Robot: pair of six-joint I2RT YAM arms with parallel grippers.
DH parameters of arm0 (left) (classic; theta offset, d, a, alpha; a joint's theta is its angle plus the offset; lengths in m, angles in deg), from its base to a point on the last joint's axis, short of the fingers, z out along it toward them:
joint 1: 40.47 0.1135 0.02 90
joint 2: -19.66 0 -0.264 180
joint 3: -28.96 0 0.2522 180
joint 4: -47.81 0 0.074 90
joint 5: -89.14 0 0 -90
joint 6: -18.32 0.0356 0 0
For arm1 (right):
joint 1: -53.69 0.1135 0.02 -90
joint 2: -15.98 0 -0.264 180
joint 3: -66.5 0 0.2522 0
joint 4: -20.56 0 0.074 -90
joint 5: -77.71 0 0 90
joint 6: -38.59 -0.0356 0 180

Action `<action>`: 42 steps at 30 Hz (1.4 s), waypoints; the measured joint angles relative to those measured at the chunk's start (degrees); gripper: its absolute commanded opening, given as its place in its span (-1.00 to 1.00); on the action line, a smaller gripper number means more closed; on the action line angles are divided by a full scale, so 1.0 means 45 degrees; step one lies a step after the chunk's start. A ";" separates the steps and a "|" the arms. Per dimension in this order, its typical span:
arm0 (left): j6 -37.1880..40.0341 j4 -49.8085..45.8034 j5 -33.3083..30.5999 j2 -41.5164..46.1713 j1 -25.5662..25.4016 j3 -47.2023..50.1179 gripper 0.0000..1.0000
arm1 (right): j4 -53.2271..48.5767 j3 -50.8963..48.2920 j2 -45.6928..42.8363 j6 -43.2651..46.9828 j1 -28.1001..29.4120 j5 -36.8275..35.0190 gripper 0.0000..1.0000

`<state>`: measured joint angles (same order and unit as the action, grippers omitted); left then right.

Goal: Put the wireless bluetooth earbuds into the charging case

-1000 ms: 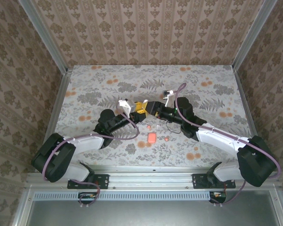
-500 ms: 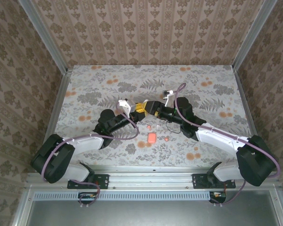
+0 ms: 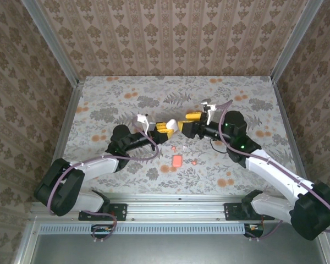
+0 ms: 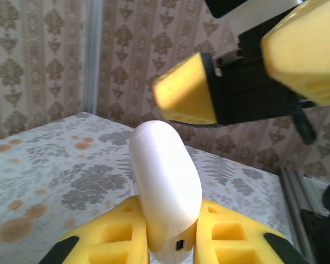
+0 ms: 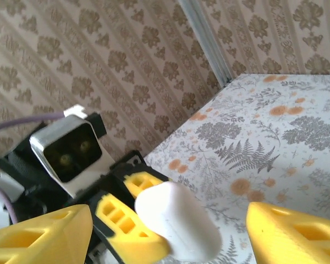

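Clamping left end effector (image 3: 166, 127) on white charging case (image 4: 165, 181), held above table (image 3: 253, 93) | my right end effector (image 3: 186, 124) spread wide, just beside case | earbuds (image 3: 193, 161) on table below

The left gripper (image 3: 168, 127) pinches a rounded white plastic case (image 3: 174, 126), the right gripper (image 3: 186, 124) just beside it; a rounded coral case (image 3: 176, 161) lies on the floral surface (image 3: 115, 99).

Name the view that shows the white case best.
Left wrist: the white case stands large and sharp, clamped in the left gripper. Right wrist shows its rounded end; top external, a tiny white speck.
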<state>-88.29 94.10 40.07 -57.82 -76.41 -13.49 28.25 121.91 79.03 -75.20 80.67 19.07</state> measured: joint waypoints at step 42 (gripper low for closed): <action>-0.1370 0.2152 0.3337 -0.0525 -0.0063 -0.0719 -0.72 | -0.6047 0.3434 0.2749 0.9695 -0.1394 0.8004 -0.68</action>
<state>-94.45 103.78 55.08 -60.18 -76.69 -16.73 1.04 137.36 91.40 -31.58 74.40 55.09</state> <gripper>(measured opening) 0.172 0.190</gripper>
